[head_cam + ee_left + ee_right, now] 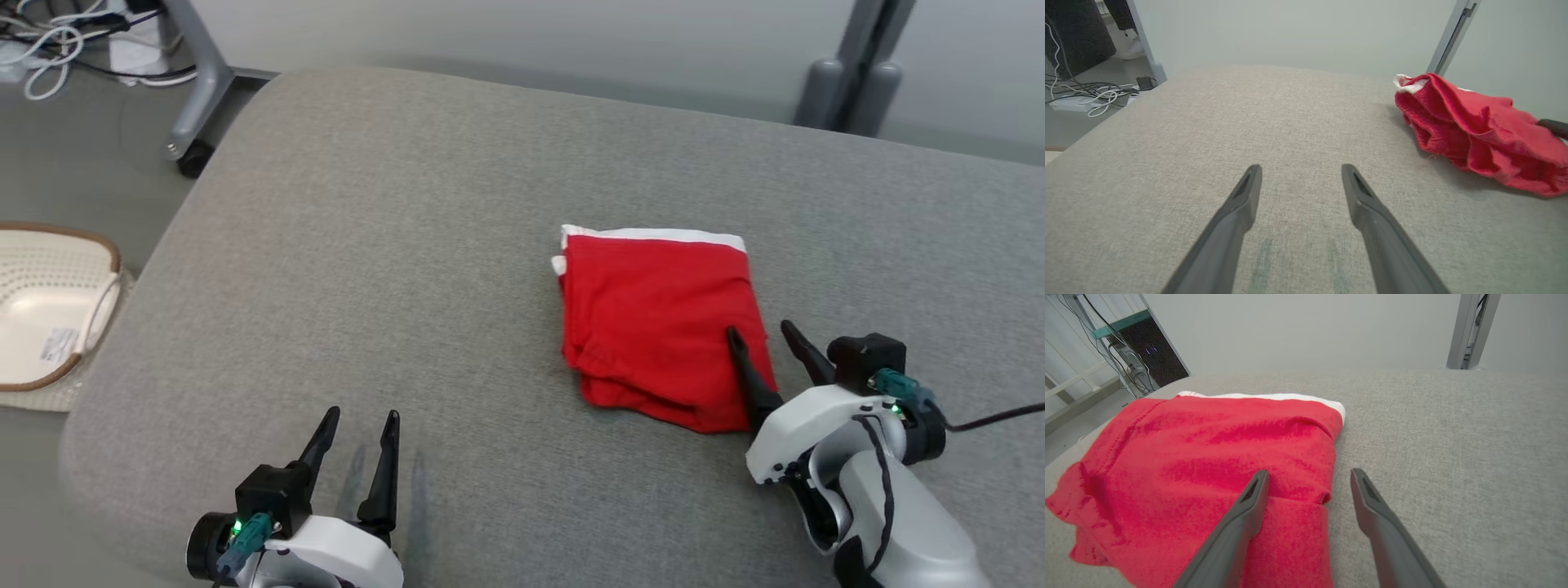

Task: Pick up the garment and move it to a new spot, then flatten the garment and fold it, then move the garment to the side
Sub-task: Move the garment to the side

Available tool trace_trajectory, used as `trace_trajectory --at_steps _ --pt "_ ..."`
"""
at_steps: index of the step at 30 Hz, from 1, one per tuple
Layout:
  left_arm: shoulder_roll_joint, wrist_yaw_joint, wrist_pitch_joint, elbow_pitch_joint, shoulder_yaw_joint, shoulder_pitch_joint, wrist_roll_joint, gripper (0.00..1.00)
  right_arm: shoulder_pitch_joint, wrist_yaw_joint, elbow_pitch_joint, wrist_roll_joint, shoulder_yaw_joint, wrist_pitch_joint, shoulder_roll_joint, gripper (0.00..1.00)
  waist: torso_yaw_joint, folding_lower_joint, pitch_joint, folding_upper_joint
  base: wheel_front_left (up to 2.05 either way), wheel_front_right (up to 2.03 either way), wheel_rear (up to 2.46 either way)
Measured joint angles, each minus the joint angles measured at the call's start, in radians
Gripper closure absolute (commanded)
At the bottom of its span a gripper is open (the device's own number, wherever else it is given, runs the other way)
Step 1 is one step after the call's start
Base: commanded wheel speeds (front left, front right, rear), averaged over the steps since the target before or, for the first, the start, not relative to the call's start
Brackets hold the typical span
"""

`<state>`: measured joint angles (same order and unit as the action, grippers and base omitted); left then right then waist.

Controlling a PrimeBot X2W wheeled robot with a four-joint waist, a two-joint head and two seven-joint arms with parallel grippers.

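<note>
Red garment [653, 318] lies folded into a rough square, white band at its far edge, on the grey cushion [408, 245], right of centre. Fold looks done, so the step in hand is prob. the last one: shifting it to the side.

R gripper [758, 328] is spread wide and straddles the garment's near right edge. One finger is over the red cloth and the other over bare cushion just beside it; nothing is held. In the right wrist view [1310, 472] the inner finger lies low along the top layer, but I can't tell whether it touches or just hovers.

L gripper [363, 412] is also wide, empty, above bare cushion at the near left, well apart from the garment.

Risks:
- Closing here may pinch only the top layer, so a pull would peel the fold open.
- The near hem is loose and rumpled, so dragging across the textured cushion could bunch it.
- One-sided grip means the far side may trail and skew.
- White basket [49, 310] sits off the left edge; overshoot that way drops the garment.
</note>
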<state>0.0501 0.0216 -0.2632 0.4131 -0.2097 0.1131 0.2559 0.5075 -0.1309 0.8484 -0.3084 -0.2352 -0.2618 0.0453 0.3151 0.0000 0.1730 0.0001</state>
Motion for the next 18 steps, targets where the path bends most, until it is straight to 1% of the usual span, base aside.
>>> trace_trajectory --at_steps 4,5,6,7,8,13,18 --pt "-0.001 -0.005 0.000 -0.003 -0.010 0.000 0.014 0.00 0.049 0.000 0.114 0.011 0.039 0.000 0.003 0.00 0.068 0.0000 0.010 0.0000 0.00 0.00 0.00" --pt "-0.001 -0.005 0.000 -0.003 -0.013 -0.001 0.015 0.00 0.055 0.000 0.134 0.006 0.044 0.000 0.002 0.06 0.083 0.0000 0.011 0.0000 0.00 0.00 0.00" --pt "-0.001 -0.005 0.000 -0.002 -0.013 -0.002 0.015 0.00 0.058 0.000 0.148 0.001 0.049 0.000 0.001 0.51 0.096 0.0000 0.012 0.0000 0.00 0.00 0.00" --pt "0.000 -0.005 0.000 0.000 -0.014 -0.002 0.016 0.00 0.059 0.000 0.163 0.005 0.051 0.000 0.002 0.78 0.107 0.0000 0.012 0.0000 0.00 0.00 0.00" --pt "-0.001 -0.005 0.000 0.001 -0.016 -0.002 0.016 0.00 0.059 0.000 0.171 0.004 0.054 0.000 0.002 1.00 0.117 0.0000 0.011 0.0000 0.00 0.00 0.00" --pt "-0.001 -0.005 0.000 0.006 -0.026 -0.002 0.020 0.00 0.059 0.000 0.201 -0.006 0.068 -0.003 0.003 1.00 0.140 0.0000 -0.001 0.0000 0.00 0.00 0.00" --pt "0.000 -0.005 0.000 0.011 -0.034 -0.003 0.024 0.00 0.034 0.000 0.156 0.004 0.122 -0.002 -0.001 1.00 0.127 0.0000 -0.026 0.0000 0.00 0.00 0.00"
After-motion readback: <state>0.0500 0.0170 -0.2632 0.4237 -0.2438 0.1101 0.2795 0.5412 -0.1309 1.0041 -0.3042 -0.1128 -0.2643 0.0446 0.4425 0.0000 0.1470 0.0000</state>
